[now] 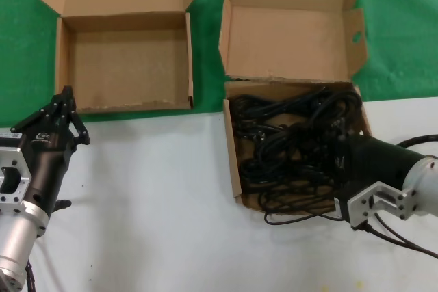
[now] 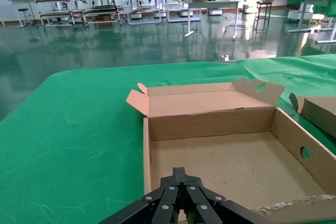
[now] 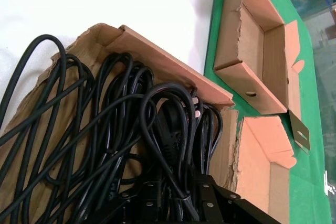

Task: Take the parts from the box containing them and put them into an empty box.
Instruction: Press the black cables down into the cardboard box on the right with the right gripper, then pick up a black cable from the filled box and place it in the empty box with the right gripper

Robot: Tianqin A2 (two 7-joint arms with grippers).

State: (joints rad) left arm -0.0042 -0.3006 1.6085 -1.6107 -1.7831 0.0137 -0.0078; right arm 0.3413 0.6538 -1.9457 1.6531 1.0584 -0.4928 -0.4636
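the parts (image 1: 294, 145), a tangle of long black power cords, are seen heaped in the box containing them (image 1: 231, 148), which stands on the right with its flapped lid raised at the far side; one loop of cord is spilled over the near edge onto the white table (image 1: 157, 203); the empty box (image 1: 123, 66) is placed to the left and a little farther off, on the green cloth (image 1: 20, 46), only a small gap from the full one. the right gripper (image 3: 173, 198) is reached into the cord box from the near right side, its tip buried among the coils; cords are seen running between its fingers (image 3: 149, 195) in the right wrist view, but whether they are closed on a cord cannot be told. the left gripper (image 1: 58, 111) is held idle at the near left, just before the near wall of the empty box, with its fingers drawn together on nothing. the step in hand is judged to be the first grasp of a cord; nothing has yet been moved across. a firm closing on one bundle is called for next, then a high lift so that the tangled loops are freed before the carry leftward to the empty box; snagging on neighbouring cords is the likely trouble.
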